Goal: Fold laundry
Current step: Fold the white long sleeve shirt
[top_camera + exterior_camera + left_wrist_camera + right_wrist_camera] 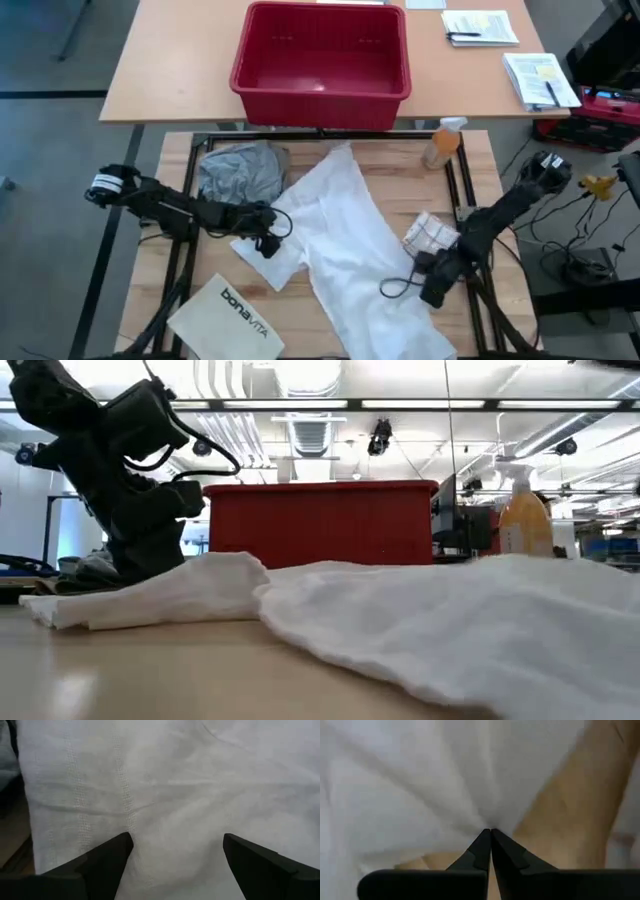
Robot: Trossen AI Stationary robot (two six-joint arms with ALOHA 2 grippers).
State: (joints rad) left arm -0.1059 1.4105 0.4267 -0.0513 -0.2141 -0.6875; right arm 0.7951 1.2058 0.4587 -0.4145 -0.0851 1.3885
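White shirt (340,235) lies spread in a long diagonal across the middle of the wooden table (175,165), one end reaching toward the red basket (322,55) and the other running off toward the near edge.

The right end effector (490,831) sits at the shirt's right border with its fingers closed to a point, and creases in the cloth radiate from that point, so it appears clenched on a small pinch of fabric. The left end effector (177,845) rests low over the shirt's left edge with its fingers spread wide apart and nothing between them.

The risk, as I judge it, lies in that imbalance. If the right arm lifts or drags before the left has closed, the shirt would swing from a single corner and bunch up instead of folding flat. The right pinch also looks thin, so it could slip free under a pull. The left fingers might close on only one layer near the seam, or on none.

Just beside the left arm lies the crumpled grey T-shirt (238,170), close enough to be snagged. A white bag (228,318) and a spray bottle (443,142) sit near the shirt's edges and could be swept along by dragged cloth.
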